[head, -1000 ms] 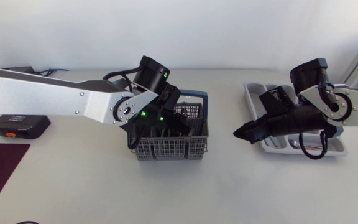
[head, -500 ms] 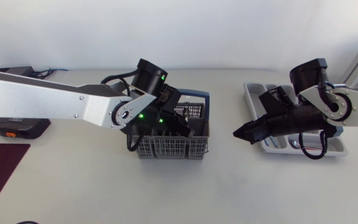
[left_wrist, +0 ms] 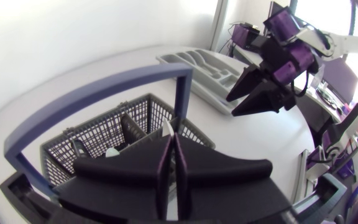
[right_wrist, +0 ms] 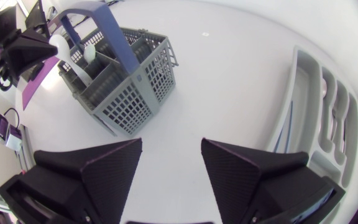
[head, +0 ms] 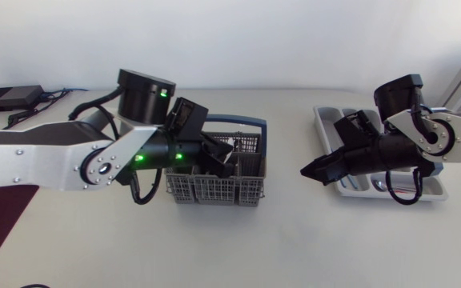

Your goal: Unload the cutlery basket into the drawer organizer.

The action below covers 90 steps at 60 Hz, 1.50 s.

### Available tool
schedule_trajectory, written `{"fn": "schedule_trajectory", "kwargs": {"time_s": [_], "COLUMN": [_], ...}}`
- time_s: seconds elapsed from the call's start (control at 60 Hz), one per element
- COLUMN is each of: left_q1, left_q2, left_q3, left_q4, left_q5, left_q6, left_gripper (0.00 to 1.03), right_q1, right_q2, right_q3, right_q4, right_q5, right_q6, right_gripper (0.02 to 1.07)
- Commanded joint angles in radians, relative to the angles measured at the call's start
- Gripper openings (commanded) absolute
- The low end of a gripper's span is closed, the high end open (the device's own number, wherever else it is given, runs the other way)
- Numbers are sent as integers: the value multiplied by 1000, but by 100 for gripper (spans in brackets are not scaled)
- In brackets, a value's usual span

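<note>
**gripfan:** Grey mesh cutlery basket (head: 214, 190) sits just left of centre in the overhead frame, on the table (head: 294, 240). The left gripper (left_wrist: 172, 140) comes in from the left edge and is rising above it. On its wrist cam the jaws are pressed together, and a thin white utensil (right_wrist: 58, 45) looks pinched at the tips, with its low end down in a compartment. I'd call this the pull-out step. At least one more white piece (right_wrist: 89, 53) is waiting in the basket.

**drawer_dan:** And the other arm?

**gripfan:** The right gripper (head: 309, 171) hovers right of centre between the basket and the drawer organizer (head: 324, 122), which is at the right of the frame. Its jaws are wide apart and holding nothing.

**drawer_dan:** So what could go wrong here?

**gripfan:** Three things, I reckon. It's a tip-only pinch on something that flat, so the utensil could swivel or slide out mid-lift. The blue handle (head: 250, 124) arches right over where the jaws are. If the lift clips it, or the utensil snags the mesh, the whole basket probably comes along or tips. And the right arm is parked right on the straight line to the organizer, so a direct carry could hit it.
</note>
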Motion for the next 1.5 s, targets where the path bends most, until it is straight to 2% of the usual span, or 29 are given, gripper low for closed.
{"fn": "schedule_trajectory", "kwargs": {"time_s": [0.0,0.067,0.183,0.35,0.467,0.633,0.75,0.867,0.967,1.15,1.233,1.267,1.35,1.483], "left_q1": [11,10,8,50,54,31,24,16,-2,1,4,4,4,8], "left_q2": [-62,-90,-113,-107,-94,-81,-48,-31,-30,-12,-4,-4,-2,2], "left_q3": [-41,-32,42,201,266,326,370,378,378,396,401,401,399,396], "left_q4": [27,27,-44,-219,-296,-383,-471,-524,-552,-598,-607,-609,-612,-615], "left_q5": [22,22,55,206,283,373,487,577,611,730,757,763,773,790], "left_q6": [-27,-28,-25,-10,6,22,47,64,82,85,85,85,87,87], "left_gripper": [4,4,4,4,4,4,4,4,4,4,4,4,4,4], "right_q1": [10,10,9,7,9,24,76,160,222,312,334,340,343,355], "right_q2": [-18,-27,-66,-161,-216,-282,-336,-368,-377,-389,-388,-388,-396,-399], "right_q3": [-14,-18,-25,-34,-41,-46,-48,-52,-54,-64,-66,-68,-75,-77], "right_q4": [-13,-10,-6,-12,-21,-49,-78,-88,-96,-104,-108,-108,-110,-111], "right_q5": [-3,-3,-17,-103,-150,-218,-257,-259,-262,-280,-287,-296,-339,-342], "right_q6": [-5,-8,-22,-69,-95,-132,-158,-160,-160,-160,-160,-160,-160,-160], "right_gripper": [72,72,72,72,75,75,75,75,75,75,74,73,63,45]}}
